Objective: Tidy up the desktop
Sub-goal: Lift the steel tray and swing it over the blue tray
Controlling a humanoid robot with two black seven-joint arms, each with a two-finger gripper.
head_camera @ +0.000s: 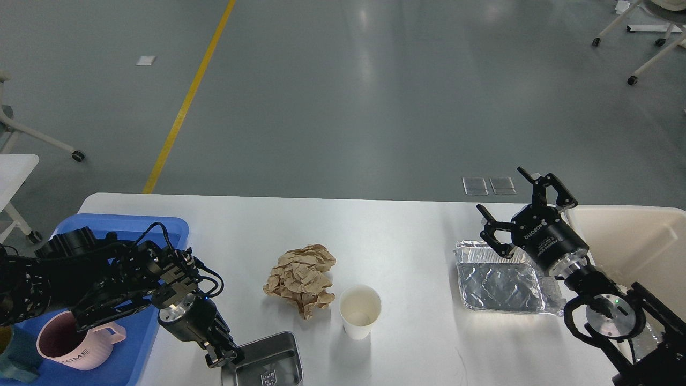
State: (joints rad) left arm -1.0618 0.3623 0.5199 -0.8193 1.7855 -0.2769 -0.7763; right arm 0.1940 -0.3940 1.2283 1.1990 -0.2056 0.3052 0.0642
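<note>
The white desktop (396, 236) carries a crumpled brown paper ball (301, 277), a white paper cup (360, 311), a foil tray (498, 287) and a small steel tray (268, 359) at the front edge. My left gripper (224, 358) is shut on the steel tray's left rim, low over the table. My right gripper (504, 193) is open and empty, held above the far edge of the foil tray.
A blue plastic tray (134, 222) at the left holds a pink mug (72, 343), partly under my left arm. A beige bin (632, 241) stands at the right edge of the table. Wheeled furniture legs stand on the grey floor beyond.
</note>
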